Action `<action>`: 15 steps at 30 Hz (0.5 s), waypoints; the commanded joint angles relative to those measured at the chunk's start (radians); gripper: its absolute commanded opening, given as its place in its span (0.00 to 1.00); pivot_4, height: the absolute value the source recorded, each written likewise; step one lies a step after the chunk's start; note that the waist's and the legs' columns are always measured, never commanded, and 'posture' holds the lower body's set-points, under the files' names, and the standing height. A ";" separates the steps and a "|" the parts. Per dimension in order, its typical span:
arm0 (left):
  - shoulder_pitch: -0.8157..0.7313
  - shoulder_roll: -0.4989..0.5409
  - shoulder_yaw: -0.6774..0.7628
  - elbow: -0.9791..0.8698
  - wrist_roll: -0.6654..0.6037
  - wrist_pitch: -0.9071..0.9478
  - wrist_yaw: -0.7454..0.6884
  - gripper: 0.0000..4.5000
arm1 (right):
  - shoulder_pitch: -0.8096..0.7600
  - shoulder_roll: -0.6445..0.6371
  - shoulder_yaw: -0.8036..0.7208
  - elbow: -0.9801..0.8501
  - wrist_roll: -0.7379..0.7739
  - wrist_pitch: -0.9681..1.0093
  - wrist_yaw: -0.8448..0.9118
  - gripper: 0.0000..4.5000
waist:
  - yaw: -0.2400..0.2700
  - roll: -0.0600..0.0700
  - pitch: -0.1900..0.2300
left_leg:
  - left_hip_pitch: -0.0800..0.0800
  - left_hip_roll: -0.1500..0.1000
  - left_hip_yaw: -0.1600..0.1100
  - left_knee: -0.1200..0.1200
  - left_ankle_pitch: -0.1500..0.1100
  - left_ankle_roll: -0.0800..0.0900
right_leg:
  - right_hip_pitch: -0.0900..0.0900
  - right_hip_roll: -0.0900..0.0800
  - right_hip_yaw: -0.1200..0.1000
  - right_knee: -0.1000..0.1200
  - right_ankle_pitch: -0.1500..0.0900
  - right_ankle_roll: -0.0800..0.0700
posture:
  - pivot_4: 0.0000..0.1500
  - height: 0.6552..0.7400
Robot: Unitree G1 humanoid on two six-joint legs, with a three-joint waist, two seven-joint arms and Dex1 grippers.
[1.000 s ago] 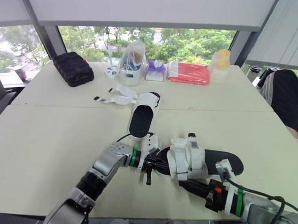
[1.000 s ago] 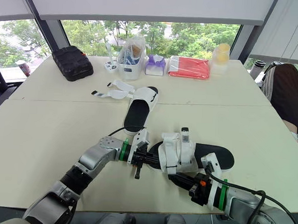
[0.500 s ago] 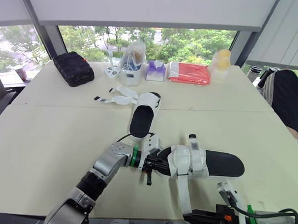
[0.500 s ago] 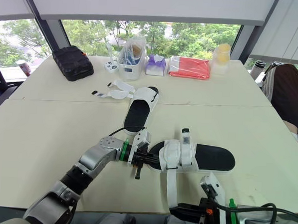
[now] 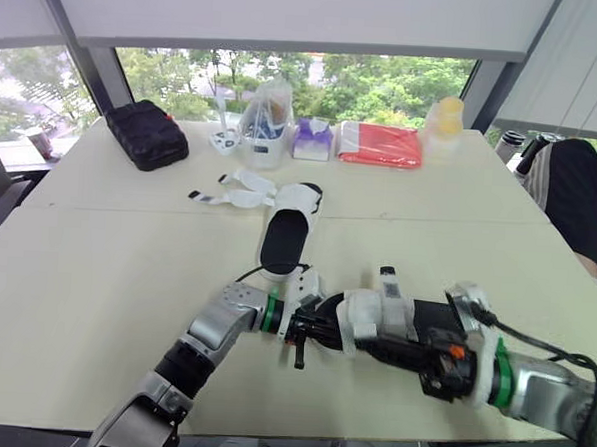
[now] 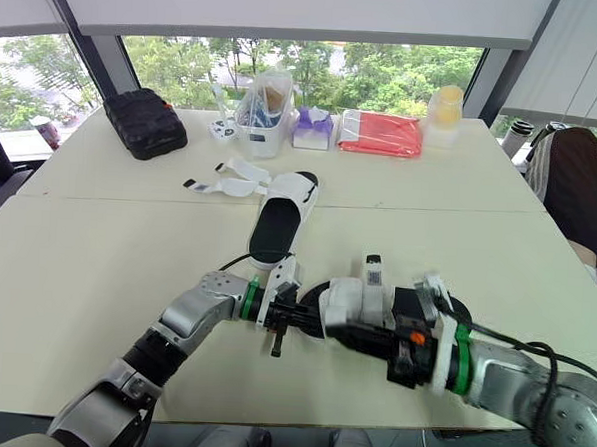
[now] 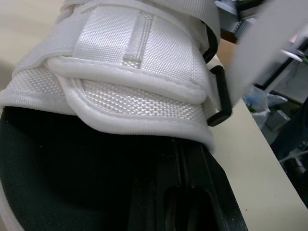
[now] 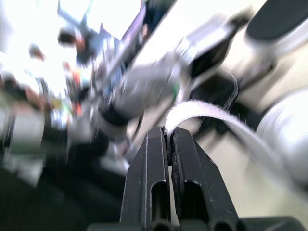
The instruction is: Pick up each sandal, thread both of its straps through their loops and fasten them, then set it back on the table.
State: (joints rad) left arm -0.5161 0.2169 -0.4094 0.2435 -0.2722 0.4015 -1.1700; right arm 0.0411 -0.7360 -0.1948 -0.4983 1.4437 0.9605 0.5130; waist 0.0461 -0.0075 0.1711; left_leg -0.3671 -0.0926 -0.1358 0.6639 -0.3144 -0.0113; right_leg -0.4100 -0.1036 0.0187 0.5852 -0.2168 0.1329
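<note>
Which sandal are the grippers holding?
The near sandal: left gripper holds down one end, right gripper pinches its strap; the far sandal lies alone, straps splayed.

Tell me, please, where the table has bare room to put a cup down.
The widest bare patch is the table's near-left part, bordered by the black bag, the far sandal and the left gripper. Another lies between the far sandal, the red packet and the table's right edge. Crowded: near centre, where it and the right gripper hold the near sandal.

The table [image 5: 96,263] lies bare left and right of the second sandal [image 5: 286,238]. Beyond it, a black bag [image 5: 146,135] and packets [image 5: 380,145] crowd the far edge.
</note>
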 commanded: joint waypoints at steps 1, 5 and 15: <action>0.023 0.010 -0.021 0.059 0.056 0.025 0.049 0.00 | -0.052 0.046 -0.014 0.039 0.047 -0.025 -0.087 0.01 | 0.000 0.000 0.000 | -0.001 0.000 0.000 0.000 0.000 0.000 | -0.001 0.000 0.000 0.000 0.000 0.000 | 1.00 1.00; 0.027 0.011 -0.017 0.056 0.056 0.026 0.052 0.00 | -0.076 0.087 -0.016 0.090 0.019 -0.032 -0.144 0.07 | -0.002 0.000 0.000 | -0.002 0.000 0.000 0.000 0.000 0.000 | -0.002 0.000 0.000 0.000 0.001 0.000 | 1.00 1.00; 0.028 0.007 -0.019 0.060 0.058 0.022 0.052 0.00 | -0.114 0.030 -0.102 0.018 0.073 -0.031 -0.118 0.99 | -0.003 0.002 -0.001 | -0.002 0.000 0.000 0.001 0.000 0.000 | -0.001 0.001 0.000 0.000 0.002 0.000 | 1.00 1.00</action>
State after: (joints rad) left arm -0.5136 0.2144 -0.4047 0.2438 -0.2719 0.4024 -1.1676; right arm -0.0325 -0.6876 -0.2525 -0.4375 1.4791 0.9453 0.3810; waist 0.0431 -0.0059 0.1701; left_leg -0.3685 -0.0928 -0.1358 0.6645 -0.3141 -0.0111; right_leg -0.4113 -0.1026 0.0185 0.5851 -0.2150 0.1332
